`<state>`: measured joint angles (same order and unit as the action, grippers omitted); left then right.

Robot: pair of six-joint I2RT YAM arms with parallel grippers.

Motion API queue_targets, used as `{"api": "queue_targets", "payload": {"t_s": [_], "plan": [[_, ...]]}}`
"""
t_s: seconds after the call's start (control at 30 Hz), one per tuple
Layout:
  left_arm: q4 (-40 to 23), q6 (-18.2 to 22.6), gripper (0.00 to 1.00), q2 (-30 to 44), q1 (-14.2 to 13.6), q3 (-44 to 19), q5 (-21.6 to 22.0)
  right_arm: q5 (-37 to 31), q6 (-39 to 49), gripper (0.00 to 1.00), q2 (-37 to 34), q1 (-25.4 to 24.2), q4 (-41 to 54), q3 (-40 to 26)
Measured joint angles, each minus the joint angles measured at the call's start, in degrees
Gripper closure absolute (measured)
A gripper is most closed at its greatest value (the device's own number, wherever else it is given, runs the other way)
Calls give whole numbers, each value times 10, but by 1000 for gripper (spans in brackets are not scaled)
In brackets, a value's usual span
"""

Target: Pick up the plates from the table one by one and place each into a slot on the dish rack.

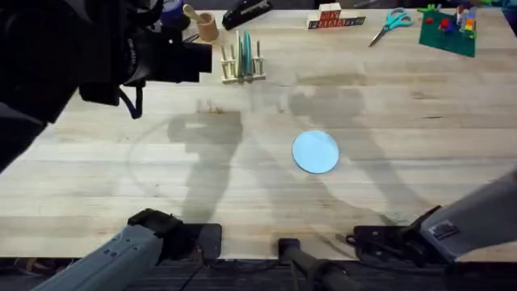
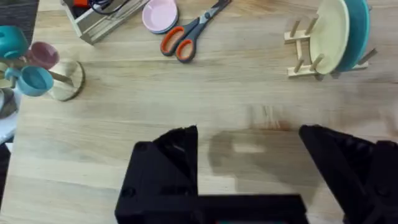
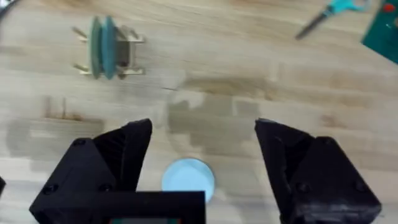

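The pale light blue plate [image 1: 316,152] lies flat on the table [image 1: 404,137], near its middle. In the right wrist view this plate [image 3: 188,177] sits low between my open right gripper [image 3: 202,134], whose fingers hold nothing. The right gripper [image 1: 367,239] is raised high toward the table's back. The dish rack [image 1: 242,71] stands at the back with a teal plate [image 1: 245,50] upright in a slot, a second disc beside it. My left gripper [image 2: 252,149] is raised, open and empty, a little short of the rack [image 2: 305,59] and the teal plate [image 2: 359,31].
A wooden cup with a spoon [image 1: 207,24] stands left of the rack. Along the back are a black stapler [image 1: 246,11], lettered blocks [image 1: 331,18], teal scissors [image 1: 392,20] and a green brick plate [image 1: 448,32]. Orange scissors [image 2: 186,37], a pink dish [image 2: 160,14] and a mug stand [image 2: 37,68] lie farther off.
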<state>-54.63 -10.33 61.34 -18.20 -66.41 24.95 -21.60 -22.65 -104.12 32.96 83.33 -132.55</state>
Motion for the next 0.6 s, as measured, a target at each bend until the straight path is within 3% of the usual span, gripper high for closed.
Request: {"api": "queue_targets", "payload": {"t_s": [0.17, 0.27, 0.3, 0.33, 0.6], "plan": [[0, 8, 8, 0, 0, 0, -18, 22, 2, 6, 81, -66, 10, 60], [0, 10, 8, 0, 0, 0, -29, 29, 5, 6, 130, -87, 6, 143], [0, 11, 8, 0, 0, 0, -49, 33, 12, 6, 172, -97, -7, 232], [0, 11, 8, 0, 0, 0, -57, 33, 16, 6, 185, -99, -8, 261], [-2, 11, 8, 0, 0, 0, -131, 77, 19, 7, 268, -129, -39, 421]]}}
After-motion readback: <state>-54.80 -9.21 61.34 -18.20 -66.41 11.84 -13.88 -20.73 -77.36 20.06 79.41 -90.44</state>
